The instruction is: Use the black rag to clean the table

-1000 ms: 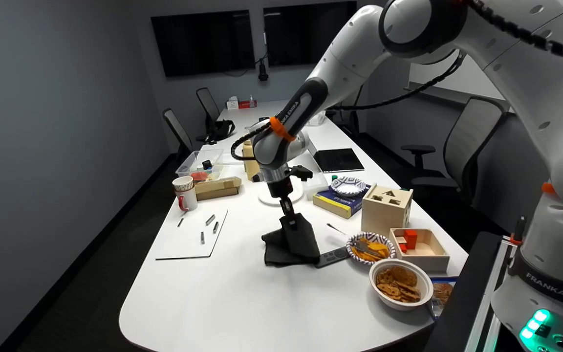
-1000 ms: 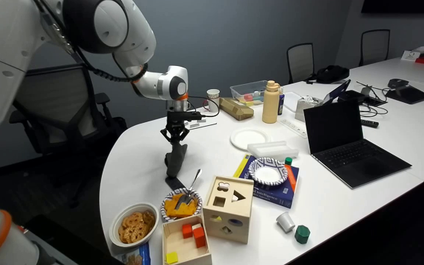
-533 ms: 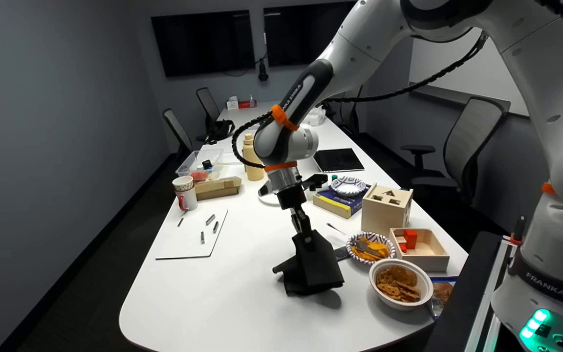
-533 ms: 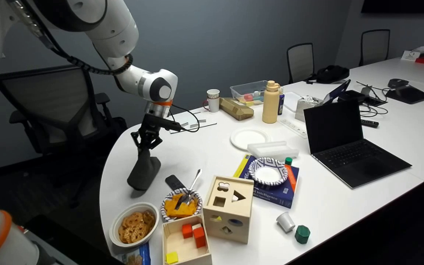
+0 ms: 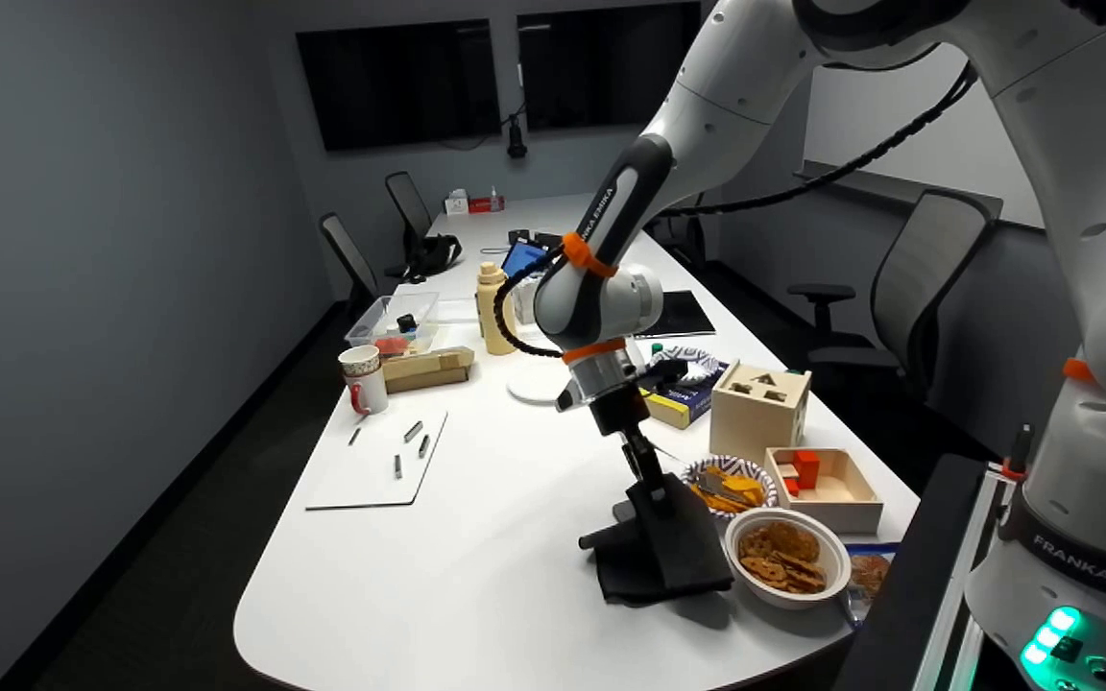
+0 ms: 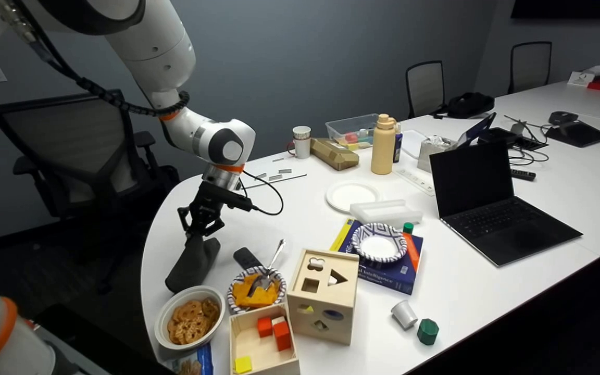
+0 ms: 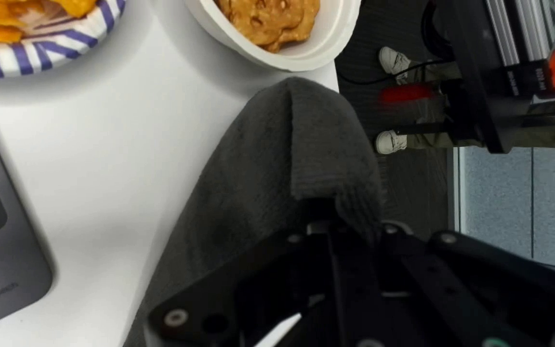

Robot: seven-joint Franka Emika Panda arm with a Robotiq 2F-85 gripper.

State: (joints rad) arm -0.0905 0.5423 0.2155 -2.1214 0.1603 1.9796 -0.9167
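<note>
The black rag (image 5: 673, 552) hangs from my gripper (image 5: 654, 488), which is shut on its bunched top. The rag's lower part is spread at the near part of the white table (image 5: 399, 595). A shadow lies beside its lower edge; I cannot tell how much of it touches the table. In an exterior view the rag (image 6: 191, 265) is right beside the pretzel bowl (image 6: 160, 319), with my gripper (image 6: 195, 234) above it. In the wrist view the rag (image 7: 253, 168) comes out of the closed fingers (image 7: 337, 219) and reaches toward the bowl and table edge.
A remote (image 6: 247, 258), a patterned bowl (image 6: 231, 292) of orange chips with a fork, a wooden tray (image 5: 846, 518) and a shape box (image 5: 755, 422) stand close to the rag. A whiteboard (image 5: 371, 480) with small pieces, a mug (image 5: 371, 389) and a laptop (image 6: 508, 229) lie farther off.
My gripper has carried the rag off the remote, toward the near table edge and the pretzel bowl. The remote now shows clear of the rag in an exterior view. The other objects have not moved.
</note>
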